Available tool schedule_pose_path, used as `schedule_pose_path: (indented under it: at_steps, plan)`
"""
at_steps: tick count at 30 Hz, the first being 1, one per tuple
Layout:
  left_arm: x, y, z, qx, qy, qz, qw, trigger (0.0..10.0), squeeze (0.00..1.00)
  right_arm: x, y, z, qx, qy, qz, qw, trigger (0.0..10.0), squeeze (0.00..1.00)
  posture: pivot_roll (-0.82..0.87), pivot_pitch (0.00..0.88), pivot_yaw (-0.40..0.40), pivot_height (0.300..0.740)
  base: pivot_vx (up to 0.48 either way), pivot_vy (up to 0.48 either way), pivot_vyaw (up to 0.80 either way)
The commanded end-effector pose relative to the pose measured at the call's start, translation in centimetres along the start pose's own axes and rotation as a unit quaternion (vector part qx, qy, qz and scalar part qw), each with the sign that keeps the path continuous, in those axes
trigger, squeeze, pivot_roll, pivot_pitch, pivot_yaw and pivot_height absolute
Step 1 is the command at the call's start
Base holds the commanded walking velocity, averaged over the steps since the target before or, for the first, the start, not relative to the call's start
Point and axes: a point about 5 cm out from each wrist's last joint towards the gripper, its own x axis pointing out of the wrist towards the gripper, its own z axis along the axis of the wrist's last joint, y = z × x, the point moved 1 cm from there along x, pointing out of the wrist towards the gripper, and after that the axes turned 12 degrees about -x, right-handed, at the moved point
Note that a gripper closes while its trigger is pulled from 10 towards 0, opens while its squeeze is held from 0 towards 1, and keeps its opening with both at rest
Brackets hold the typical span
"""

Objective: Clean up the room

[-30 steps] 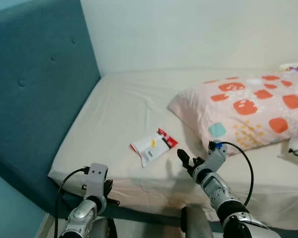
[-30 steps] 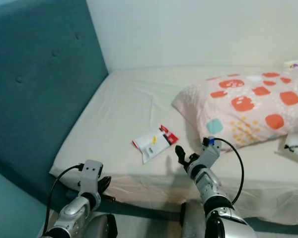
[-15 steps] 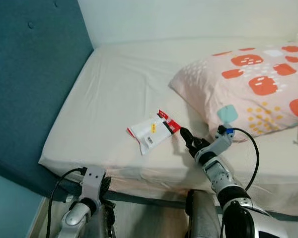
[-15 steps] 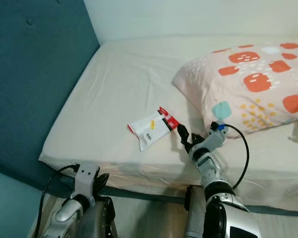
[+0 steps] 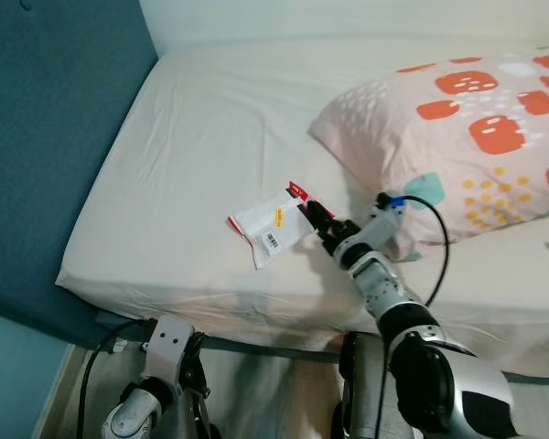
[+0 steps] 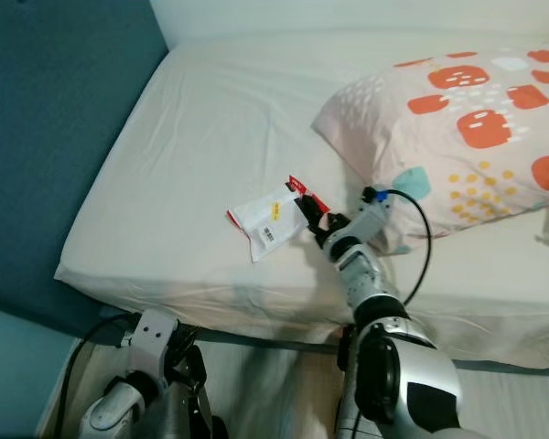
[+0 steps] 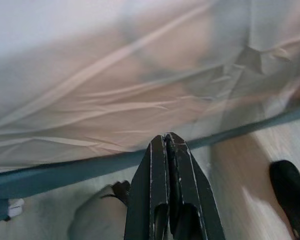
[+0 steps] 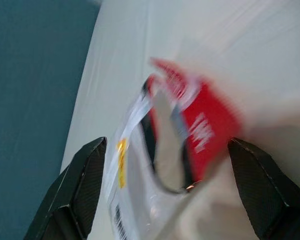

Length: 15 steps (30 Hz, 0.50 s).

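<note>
Wrapper (image 5: 268, 228), white with red end, lying flat on cream bed sheet (image 5: 192, 155), near front edge of mattress, just beside patterned pillow (image 5: 457, 119). Right gripper (image 5: 313, 218) reaching over bed, fingers standing wide apart, tips at red end of wrapper, not yet closing on it. Left gripper (image 7: 166, 145) hanging low beside bed frame, fingers pressing together, holding nothing. Teal headboard (image 5: 46, 137) standing at robot's left.

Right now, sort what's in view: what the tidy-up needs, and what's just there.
For the job:
- white-and-red wrapper on the bed
- right pincer, open at the wrapper's red end

Just there:
- patterned pillow
- bed sheet
- blue headboard
- left pincer, shut, down by the bed's edge
</note>
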Motion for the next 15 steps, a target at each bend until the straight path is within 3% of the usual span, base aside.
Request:
schedule_pose_path:
  at_steps: [1,2,8,15]
  plan:
    - [-0.7,0.0,-1.0,0.0,0.024,0.001,1.0,10.0,0.0,0.0,0.4,-1.3,-0.002,0.03,0.004,1.0,10.0,0.0,0.09,0.36,0.031,0.5,0.0,0.0,0.0]
    - [-0.7,-0.1,-0.9,-0.001,0.024,0.001,1.0,10.0,0.0,0.1,0.6,-1.5,-0.008,0.038,0.003,0.999,0.0,0.0,0.08,0.356,0.026,0.5,0.0,0.0,0.0]
    - [-0.4,-0.3,-0.7,-0.004,0.025,0.005,1.0,10.0,0.0,0.4,1.2,-1.3,-0.007,0.032,0.005,0.999,0.0,0.0,0.07,0.345,0.017,0.5,0.0,0.0,0.0]
    - [-0.1,-0.5,-0.5,-0.006,0.025,0.008,1.0,10.0,0.0,0.1,0.3,0.2,0.019,-0.021,0.006,1.0,0.0,0.0,0.07,0.322,0.017,0.5,0.0,0.0,0.0]
